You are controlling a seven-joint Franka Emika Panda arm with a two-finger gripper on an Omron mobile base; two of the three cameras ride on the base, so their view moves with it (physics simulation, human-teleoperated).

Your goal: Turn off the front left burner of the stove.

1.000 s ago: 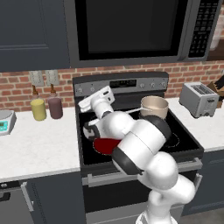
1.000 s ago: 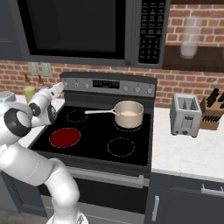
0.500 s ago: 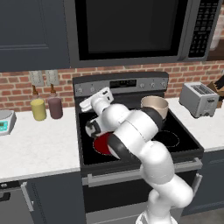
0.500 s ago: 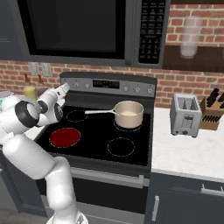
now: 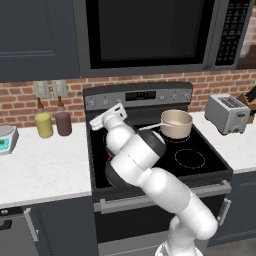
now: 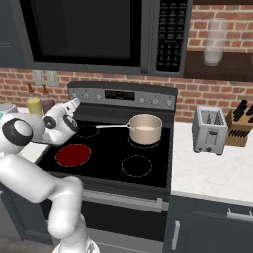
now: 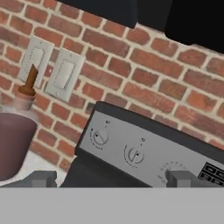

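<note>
The front left burner (image 6: 73, 155) is glowing red on the black glass top of the stove (image 6: 148, 170), at its near left corner in the right base view. The fingers (image 6: 73, 103) are hovering above and behind that burner, near the left end of the grey back panel (image 6: 123, 95), pointing up and back toward it, apart from both. In the left base view the fingers (image 5: 112, 113) are hanging just in front of the panel's left part, and the white arm is covering the burner's place.

In the hand view the panel (image 7: 153, 153) is lying ahead at a tilt, with a far-left knob (image 7: 100, 137) and a second knob (image 7: 135, 155) beside it, both between the two finger tips and beyond them; a corner of the digital display (image 7: 214, 173) is showing at the right edge. Nothing is standing between the tips and the knobs.

A beige saucepan (image 6: 146, 129) is sitting on the rear right burner, its handle pointing left toward the arm. A dark red jar (image 7: 13, 142) with a brown stopper is standing on the counter (image 5: 40, 160) left of the stove, a yellow jar (image 5: 44, 124) beside it, below two wall switches (image 7: 50, 68) on the brick wall. A toaster (image 6: 209, 129) and a knife block (image 6: 240, 127) are standing on the right counter, and a microwave (image 6: 99, 34) is hanging above the stove.

The fingers are spread wide apart, holding nothing and touching nothing.
</note>
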